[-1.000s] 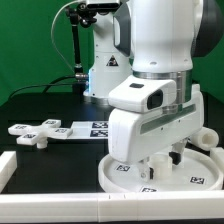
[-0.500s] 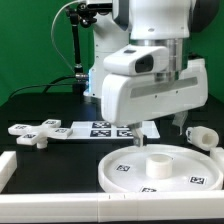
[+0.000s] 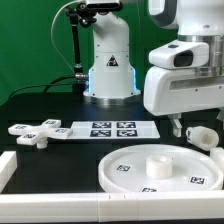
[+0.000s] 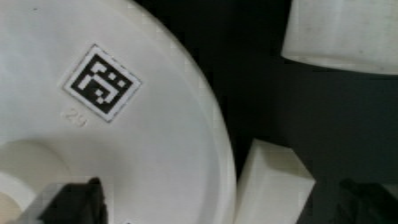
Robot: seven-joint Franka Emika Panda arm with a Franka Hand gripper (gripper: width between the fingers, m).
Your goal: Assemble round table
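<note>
The round disc [image 3: 128,172] lies flat at the front right, rim up, with a raised hub [image 3: 157,164] at its centre and several tags. The short cylinder leg [image 3: 203,135] lies just behind the disc's right side. The cross-shaped foot [image 3: 35,131] lies at the exterior view's left. My gripper [image 3: 185,126] hangs above the disc's far right rim, close to the leg. In the wrist view the disc [image 4: 143,140] with one tag, and the leg [image 4: 347,35], lie below my gripper [image 4: 222,200]. Its dark fingertips [image 4: 75,200] stand wide apart with nothing held.
The marker board [image 3: 112,128] lies behind the disc, between the foot and the leg. White bars edge the workspace at the front [image 3: 60,206] and left [image 3: 6,166]. A white bar piece [image 4: 285,185] shows beside the disc's rim. The arm's base [image 3: 108,60] stands at the back.
My gripper has lifted off the middle of the disc and moved to the exterior view's right, toward the leg. The disc's hub is now uncovered.
</note>
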